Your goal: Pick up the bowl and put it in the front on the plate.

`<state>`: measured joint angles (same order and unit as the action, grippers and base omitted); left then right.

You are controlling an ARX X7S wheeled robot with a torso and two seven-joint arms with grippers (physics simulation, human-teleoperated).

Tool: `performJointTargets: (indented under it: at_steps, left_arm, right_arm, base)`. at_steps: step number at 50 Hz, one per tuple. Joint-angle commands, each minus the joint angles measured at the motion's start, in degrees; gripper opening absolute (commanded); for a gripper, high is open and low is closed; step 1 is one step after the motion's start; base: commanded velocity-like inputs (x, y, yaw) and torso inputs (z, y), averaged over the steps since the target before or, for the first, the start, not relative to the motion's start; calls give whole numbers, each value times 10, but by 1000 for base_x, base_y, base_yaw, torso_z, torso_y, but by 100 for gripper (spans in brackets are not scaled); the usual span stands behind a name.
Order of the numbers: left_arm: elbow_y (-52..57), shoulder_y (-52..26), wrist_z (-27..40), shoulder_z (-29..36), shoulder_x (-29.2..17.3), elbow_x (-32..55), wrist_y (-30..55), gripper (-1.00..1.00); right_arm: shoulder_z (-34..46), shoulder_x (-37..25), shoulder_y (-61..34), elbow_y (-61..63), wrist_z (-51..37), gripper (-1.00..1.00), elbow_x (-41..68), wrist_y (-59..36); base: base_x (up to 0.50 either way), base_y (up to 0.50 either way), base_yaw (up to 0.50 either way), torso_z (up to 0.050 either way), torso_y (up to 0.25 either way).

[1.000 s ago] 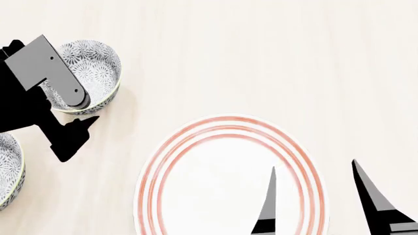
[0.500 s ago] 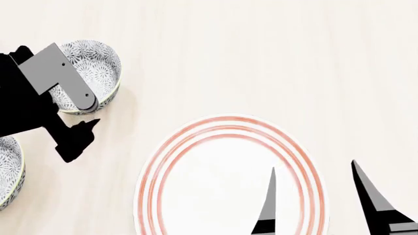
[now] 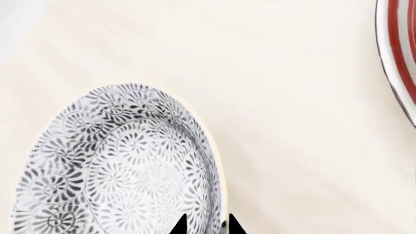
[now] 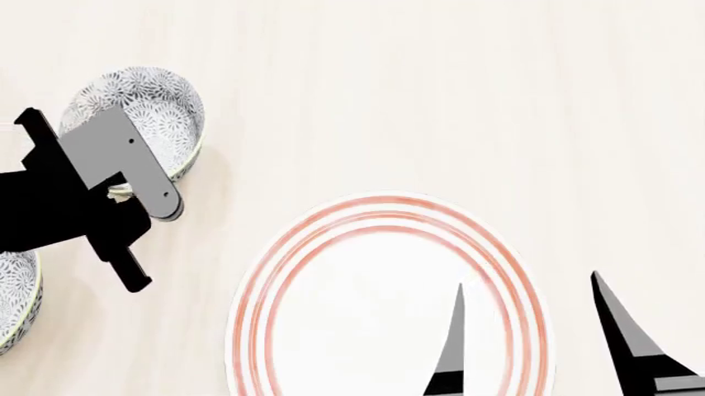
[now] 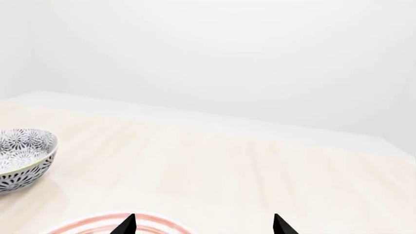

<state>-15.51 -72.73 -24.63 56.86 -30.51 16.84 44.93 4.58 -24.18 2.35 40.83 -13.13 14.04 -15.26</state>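
The bowl point(image 4: 154, 107), white with a dense grey-blue flower pattern, stands on the table at the left, and its inside fills the left wrist view point(image 3: 123, 165). My left gripper point(image 4: 134, 191) is at its near rim. In the left wrist view the left gripper point(image 3: 206, 225) has its two black fingertips drawn close together, one inside and one outside the bowl's wall. The plate point(image 4: 352, 272), white with red rings, lies front centre; its edge point(image 3: 398, 58) also shows. My right gripper point(image 4: 529, 280) hovers open over the plate's right side, nothing between its fingers point(image 5: 204, 220).
A second patterned bowl point(image 4: 13, 289) sits at the left edge, close beside my left arm. The right wrist view shows a patterned bowl point(image 5: 23, 156) on the pale wooden table point(image 4: 441, 99) and a white wall behind the table's far edge.
My left arm has swung and shifted toward the front, bringing its gripper down onto the bowl's near rim. The bowl, the plate and the right gripper stay where they were.
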Motion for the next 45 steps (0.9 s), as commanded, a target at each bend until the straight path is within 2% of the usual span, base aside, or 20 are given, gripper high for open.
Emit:
performJointTargets:
  at_steps: [1,21,45]
  left_arm:
    - [11,9,-2,5,-4,-1,-16,-100]
    - [21,8,-2,9,-13,-5,-17,-100]
    - [137,-68,-2,-42,-37,21,40,-100]
  right_arm:
    - [2,-1,0,-2,-1,100,0,2]
    - [2,-5,3,1,-5,100,1,3]
    - [-13,-16,4,24,-15,100,10,-9]
  base:
    - [0,0,0,0,0]
    - [0,0,0,0,0]
    - [0,0,0,0,0]
